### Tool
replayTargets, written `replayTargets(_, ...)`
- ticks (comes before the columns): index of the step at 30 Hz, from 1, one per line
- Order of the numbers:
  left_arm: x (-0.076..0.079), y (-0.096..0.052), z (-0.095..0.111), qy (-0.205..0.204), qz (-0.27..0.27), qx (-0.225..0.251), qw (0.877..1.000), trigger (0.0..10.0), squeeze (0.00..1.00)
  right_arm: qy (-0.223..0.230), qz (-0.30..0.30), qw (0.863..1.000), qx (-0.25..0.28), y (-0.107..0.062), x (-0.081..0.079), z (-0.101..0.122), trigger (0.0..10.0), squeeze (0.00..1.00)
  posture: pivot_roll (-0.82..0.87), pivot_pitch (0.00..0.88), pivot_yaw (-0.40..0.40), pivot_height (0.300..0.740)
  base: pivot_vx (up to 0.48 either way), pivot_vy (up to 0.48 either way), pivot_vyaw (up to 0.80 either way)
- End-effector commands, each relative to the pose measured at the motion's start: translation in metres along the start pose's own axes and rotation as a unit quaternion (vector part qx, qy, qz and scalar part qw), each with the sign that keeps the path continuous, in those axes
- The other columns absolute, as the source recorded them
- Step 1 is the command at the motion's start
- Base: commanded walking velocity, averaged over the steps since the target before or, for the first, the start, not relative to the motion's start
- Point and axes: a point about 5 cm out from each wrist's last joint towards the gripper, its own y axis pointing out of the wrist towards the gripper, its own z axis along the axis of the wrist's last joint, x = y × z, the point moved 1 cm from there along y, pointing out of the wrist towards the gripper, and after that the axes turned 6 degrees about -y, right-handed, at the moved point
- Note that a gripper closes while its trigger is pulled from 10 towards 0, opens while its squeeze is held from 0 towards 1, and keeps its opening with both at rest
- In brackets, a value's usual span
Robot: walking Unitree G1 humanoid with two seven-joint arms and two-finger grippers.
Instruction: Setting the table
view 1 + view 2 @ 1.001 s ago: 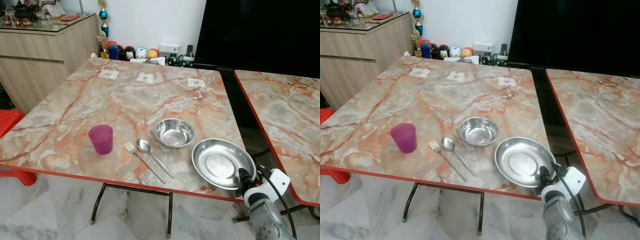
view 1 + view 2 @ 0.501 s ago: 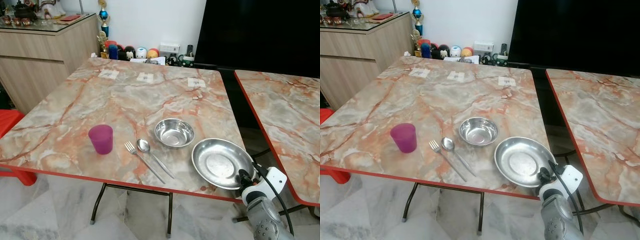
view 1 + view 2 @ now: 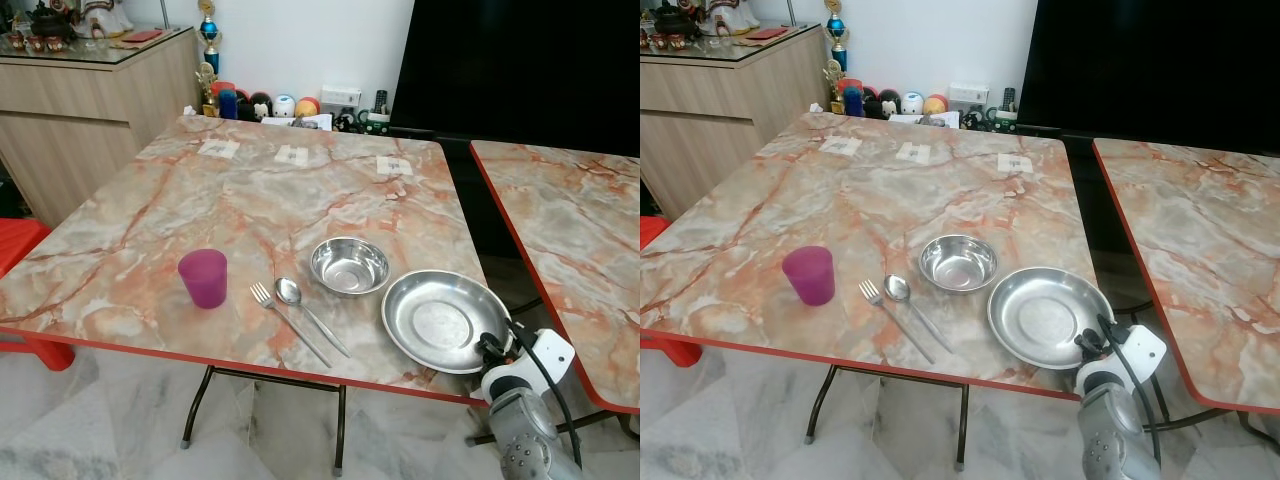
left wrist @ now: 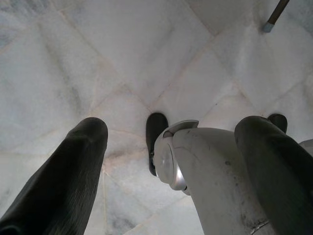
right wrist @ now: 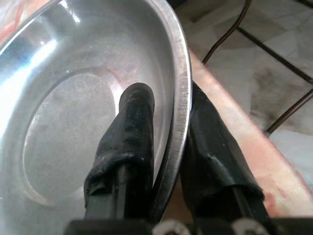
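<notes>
Right wrist view: right gripper (image 5: 168, 147) pinches rim of wide shallow round steel plate (image 5: 73, 112); 1 black finger (image 5: 128, 132) inside the dish, the other outside under the rim, closed down to rim thickness.
Plate location: flat on marble-pattern table with red edge (image 3: 150, 230), at near corner, gripper on its near-right rim; part of plate looks close to table edge.
Left gripper: (image 4: 166, 161) hangs idle over pale marble floor tiles (image 4: 73, 54), fingers spread wide, nothing held.
Handling guess: plate is thin stiff metal, likely light, polished so slippery; rim pinch gives little contact area, plate may pivot or slide out if lifted fast. Sliding on tabletop looks safer than lifting. Not fragile, would clatter if dropped.
Grip point: rolled rim lip is the only hold; centre too flat and smooth.
Beyond gripper, left of plate: small round steel bowl (image 3: 349, 265), deeper, glossy, just beside plate rim, cannot tell if touching.
Further left: steel spoon (image 3: 310, 314) and steel fork (image 3: 287, 322), side by side, angled.
Furthest left: purple translucent plastic cup (image 3: 203, 277), upright, well apart from the plate.
Table surface: glossy, hard, orange-grey veining.
</notes>
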Motion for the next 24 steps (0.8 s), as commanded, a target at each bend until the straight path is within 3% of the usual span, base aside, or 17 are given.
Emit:
replayTargets(1,0.002,-0.001,-0.007,0.001,0.0,-0.012,1.0,10.0,0.0,0.03,-0.022,0.998,0.045,-0.004,0.01,0.015,0.0,0.0,0.03,0.0,-0.055,0.74,0.0,0.0,0.0)
replayTargets(3,0.001,-0.001,-0.008,0.004,0.002,-0.013,1.0,10.0,0.0,0.07,-0.012,0.994,0.088,-0.01,0.009,0.024,0.0,0.0,0.03,0.0,-0.052,0.74,0.0,0.0,0.0)
replayTargets(9,-0.002,-0.002,-0.008,0.009,0.006,-0.01,1.0,10.0,0.0,0.118,0.014,0.98,0.159,-0.022,0.004,0.042,0.0,0.0,0.02,0.0,-0.043,0.74,0.0,0.0,0.0)
replayTargets(12,-0.003,-0.002,-0.008,0.013,0.006,-0.01,1.0,10.0,0.0,0.138,0.029,0.975,0.172,-0.025,0.0,0.047,0.0,0.0,0.02,0.0,-0.043,0.74,0.0,0.0,0.0)
replayTargets(15,-0.005,-0.003,-0.009,0.013,0.007,-0.011,1.0,10.0,0.0,0.152,0.082,0.969,0.174,-0.027,-0.017,0.052,0.0,0.0,0.02,0.0,-0.042,0.74,0.0,0.0,0.0)
replayTargets(17,-0.006,-0.003,-0.01,0.014,0.008,-0.012,1.0,10.0,0.0,0.124,0.174,0.965,0.152,-0.03,-0.049,0.05,10.0,0.0,0.01,0.0,-0.04,0.74,0.0,0.0,0.0)
replayTargets(18,-0.006,-0.003,-0.01,0.014,0.008,-0.012,1.0,10.0,0.0,0.124,0.174,0.965,0.152,-0.03,-0.049,0.05,10.0,0.0,0.01,0.0,-0.04,0.74,0.0,0.0,0.0)
replayTargets(20,-0.006,-0.003,-0.011,0.015,0.008,-0.012,1.0,10.0,0.0,0.08,0.225,0.961,0.136,-0.031,-0.069,0.043,10.0,0.0,0.02,0.0,-0.043,0.74,0.0,0.0,0.0)
replayTargets(24,-0.006,-0.003,-0.011,0.016,0.013,-0.011,1.0,10.0,0.0,0.066,0.249,0.957,0.134,-0.03,-0.082,0.044,10.0,0.0,0.02,0.0,-0.051,0.74,0.0,0.0,0.0)
